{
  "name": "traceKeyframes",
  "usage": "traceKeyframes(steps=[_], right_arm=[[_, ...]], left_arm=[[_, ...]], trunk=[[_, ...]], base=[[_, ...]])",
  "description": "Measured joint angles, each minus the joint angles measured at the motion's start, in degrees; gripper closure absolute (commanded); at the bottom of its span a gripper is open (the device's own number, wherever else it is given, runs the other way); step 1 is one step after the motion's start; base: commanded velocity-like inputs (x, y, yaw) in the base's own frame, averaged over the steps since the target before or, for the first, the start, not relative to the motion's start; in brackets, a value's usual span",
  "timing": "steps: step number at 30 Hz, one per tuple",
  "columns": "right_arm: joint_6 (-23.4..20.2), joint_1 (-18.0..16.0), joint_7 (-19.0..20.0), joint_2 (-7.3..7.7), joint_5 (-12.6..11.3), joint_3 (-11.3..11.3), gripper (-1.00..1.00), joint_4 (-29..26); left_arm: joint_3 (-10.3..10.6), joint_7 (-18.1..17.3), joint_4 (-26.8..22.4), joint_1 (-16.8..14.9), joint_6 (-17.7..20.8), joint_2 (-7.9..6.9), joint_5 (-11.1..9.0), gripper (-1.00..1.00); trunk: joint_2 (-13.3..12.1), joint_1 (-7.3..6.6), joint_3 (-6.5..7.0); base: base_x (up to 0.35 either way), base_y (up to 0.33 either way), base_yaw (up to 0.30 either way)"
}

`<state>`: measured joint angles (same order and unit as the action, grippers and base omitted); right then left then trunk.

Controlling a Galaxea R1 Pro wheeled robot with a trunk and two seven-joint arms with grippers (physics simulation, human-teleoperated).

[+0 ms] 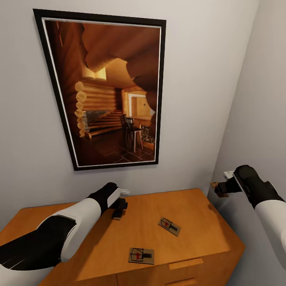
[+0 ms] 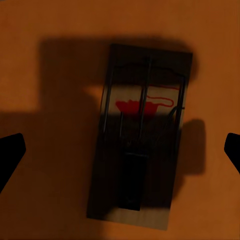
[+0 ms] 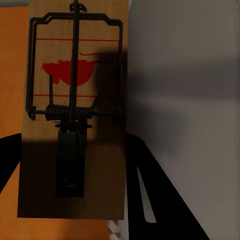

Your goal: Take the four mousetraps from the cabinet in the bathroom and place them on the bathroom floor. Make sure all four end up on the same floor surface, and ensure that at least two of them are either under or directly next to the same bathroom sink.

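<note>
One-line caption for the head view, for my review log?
Left tool hovers over a mousetrap on the wooden cabinet; right tool holds another mousetrap beyond its edge.

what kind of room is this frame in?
Probably a home interior corner, room type unclear: wooden cabinet with mousetraps on top, framed cabin picture on plain grey walls.

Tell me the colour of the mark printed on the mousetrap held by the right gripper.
Red, on the tan wooden mousetrap; it shows best in the right wrist view.
</note>
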<state>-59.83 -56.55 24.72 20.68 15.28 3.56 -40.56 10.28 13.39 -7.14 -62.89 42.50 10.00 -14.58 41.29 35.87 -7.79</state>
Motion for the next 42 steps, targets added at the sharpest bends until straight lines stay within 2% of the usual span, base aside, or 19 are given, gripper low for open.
traceKeyframes(steps=[6, 10, 16, 18, 22, 25, 28, 35, 37, 41, 42], right_arm=[[0.0, 0.0, 0.0, 0.00, 0.0, 0.0, 1.00, 0.0], [0.0, 0.0, 0.0, 0.00, 0.0, 0.0, 1.00, 0.0], [0.0, 0.0, 0.0, 0.00, 0.0, 0.0, 1.00, 0.0], [0.0, 0.0, 0.0, -0.01, 0.0, 0.0, 1.00, 0.0], [0.0, 0.0, 0.0, -0.01, 0.0, 0.0, 1.00, 0.0], [0.0, 0.0, 0.0, -0.01, 0.0, 0.0, 1.00, 0.0], [0.0, 0.0, 0.1, -0.01, 0.0, 0.0, 1.00, 0.0], [0.0, 0.0, 0.0, 0.06, 0.0, 0.0, 1.00, 0.0], [0.0, 0.0, 0.0, 0.06, 0.0, 0.0, 1.00, 0.0], [0.0, 0.0, 0.0, 0.01, 0.0, 0.0, 1.00, 0.0], [0.0, 0.0, 0.0, 0.01, 0.0, 0.0, 1.00, 0.0]], left_arm=[[0.0, -0.2, 0.0, 0.0, 0.3, 0.00, 0.1, -1.00], [0.0, -2.0, 0.0, 0.0, 0.4, 0.00, 0.1, -1.00], [0.0, -10.2, 0.3, 0.0, 0.3, 0.00, 0.4, -1.00], [0.0, -11.1, 0.4, 0.0, 0.3, 0.00, 0.7, -1.00], [0.0, -12.1, 0.5, 0.0, 0.3, 0.00, 2.0, -1.00], [0.0, -12.4, 0.5, 0.0, 0.3, 0.00, 4.1, -1.00], [0.0, -12.5, 0.5, 0.0, 0.2, 0.00, 5.3, -1.00], [0.0, -11.9, 0.5, 0.0, 0.0, 0.00, 6.1, -1.00], [0.1, -10.4, 0.5, 0.0, -0.1, 0.00, 6.2, -1.00], [0.1, -3.8, 0.5, 0.0, -0.2, 0.00, 5.9, -1.00], [0.1, -3.1, 0.5, 0.0, -0.3, 0.00, 5.8, -1.00]], trunk=[[0.0, 0.00, 0.00], [0.0, 0.00, 0.00], [0.0, 0.00, 0.00], [0.0, 0.00, 0.00], [0.0, 0.00, 0.00], [0.0, 0.00, 0.00], [0.0, 0.00, 0.00], [0.0, 0.00, 0.00], [0.0, 0.00, 0.00], [0.0, 0.00, 0.00], [0.0, 0.00, 0.00]], base=[[0.000, 0.000, 0.000], [0.000, 0.000, 0.000], [0.000, 0.000, 0.000], [0.000, 0.000, 0.000], [0.000, 0.000, 0.000], [0.000, 0.000, 0.000], [0.000, 0.000, 0.000], [0.000, 0.000, 0.000], [0.000, 0.000, 0.000], [0.000, 0.000, 0.000], [0.000, 0.000, 0.000]])
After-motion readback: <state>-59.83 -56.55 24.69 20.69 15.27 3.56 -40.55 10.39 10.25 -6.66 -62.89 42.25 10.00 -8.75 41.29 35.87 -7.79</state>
